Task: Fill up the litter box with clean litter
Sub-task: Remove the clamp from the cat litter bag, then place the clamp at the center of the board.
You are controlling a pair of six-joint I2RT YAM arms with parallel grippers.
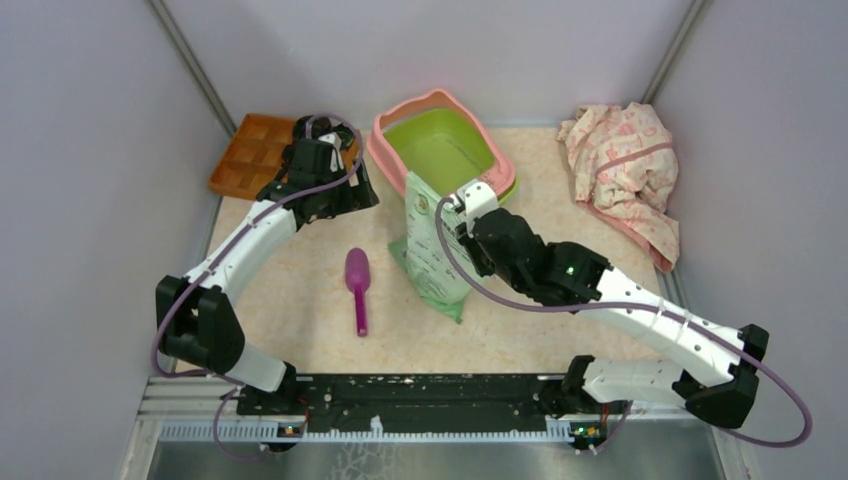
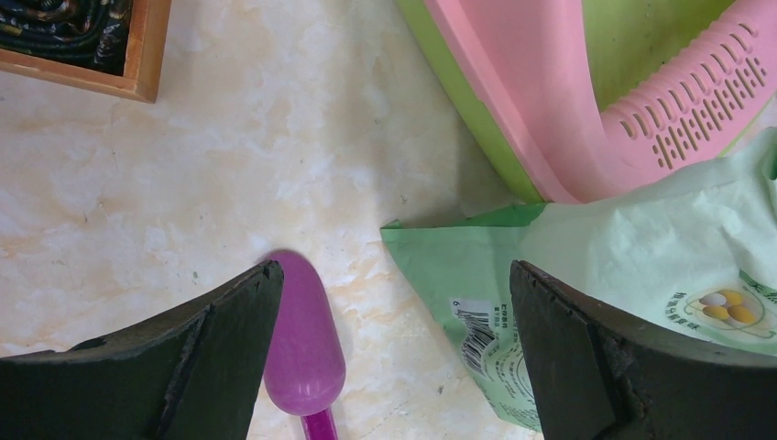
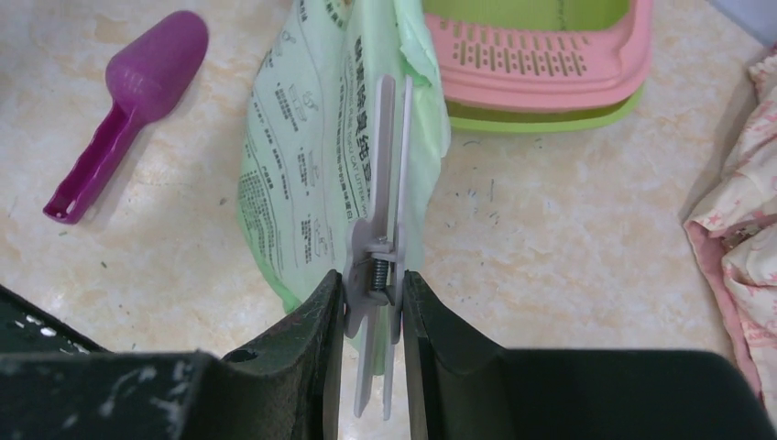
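The right gripper [image 3: 374, 302] is clamped on the grey clip [image 3: 389, 183] sealing the bag [image 3: 302, 165], whose top meets the near end of the litter box [image 3: 550, 73], far centre. The left gripper [image 2: 394, 275] hangs fingers apart, left of the bag. Risk: pulling the clip may drag the unsupported bag.

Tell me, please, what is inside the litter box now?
Only a bare lime green floor shows inside the litter box; no granules are visible. The bag and the right gripper, shut on the clip, cover its near end.
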